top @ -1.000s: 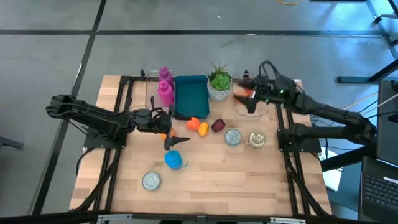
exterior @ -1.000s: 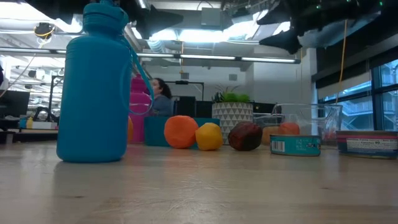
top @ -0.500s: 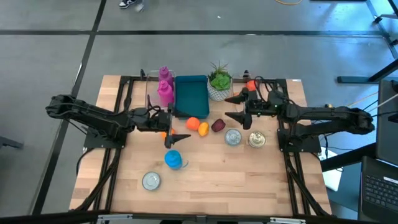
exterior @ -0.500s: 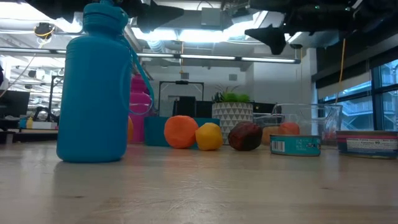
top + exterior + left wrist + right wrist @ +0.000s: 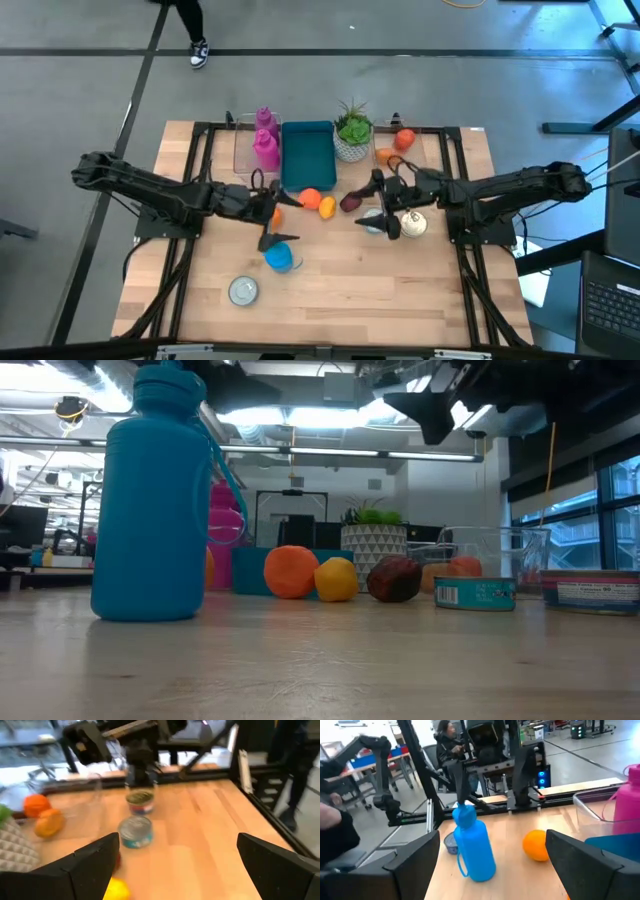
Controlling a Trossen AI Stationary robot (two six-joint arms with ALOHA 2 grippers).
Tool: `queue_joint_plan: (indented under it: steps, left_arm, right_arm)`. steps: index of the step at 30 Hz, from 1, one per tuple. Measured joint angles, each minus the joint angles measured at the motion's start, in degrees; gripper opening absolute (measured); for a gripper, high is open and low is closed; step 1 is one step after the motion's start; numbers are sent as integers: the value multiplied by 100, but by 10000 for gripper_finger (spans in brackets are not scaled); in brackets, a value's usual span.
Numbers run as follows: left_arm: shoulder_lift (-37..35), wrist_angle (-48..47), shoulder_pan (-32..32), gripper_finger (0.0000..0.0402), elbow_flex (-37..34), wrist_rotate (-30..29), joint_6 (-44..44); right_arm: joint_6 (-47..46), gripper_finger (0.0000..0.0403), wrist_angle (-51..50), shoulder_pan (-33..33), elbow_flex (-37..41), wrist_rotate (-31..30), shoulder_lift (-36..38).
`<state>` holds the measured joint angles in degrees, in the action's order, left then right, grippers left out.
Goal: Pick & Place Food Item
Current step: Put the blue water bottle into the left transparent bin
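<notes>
Currently you have the right gripper (image 5: pixel 383 205) raised above the table beside the dark red fruit (image 5: pixel 350 202), fingers spread apart, holding nothing. Your left gripper (image 5: pixel 268 212) hangs over the middle, also spread and empty, just above the blue bottle (image 5: pixel 280 258). An orange (image 5: pixel 311 198) and a lemon (image 5: pixel 327 208) lie in front of the teal bin (image 5: pixel 307 150). Two tins (image 5: pixel 412 224) sit under the right arm.
</notes>
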<state>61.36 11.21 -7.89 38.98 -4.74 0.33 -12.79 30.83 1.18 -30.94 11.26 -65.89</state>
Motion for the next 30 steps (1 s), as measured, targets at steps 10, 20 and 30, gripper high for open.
queue_joint_plan:
  steps: [10,20,30]
  left_arm:
    - [-608,-2155,-857,393,801,-182,-769]
    - [-1104,-2330,-1754,393,296,-1282,-1563]
    - [-1285,-588,-2365,393,-969,-2193,-1491]
  right_arm:
    - [41,357,146,829,-3,-1022,-317]
    - [127,357,1378,1260,-2,-1191,-1159]
    - [105,357,2022,1431,-2,-1192,-1508]
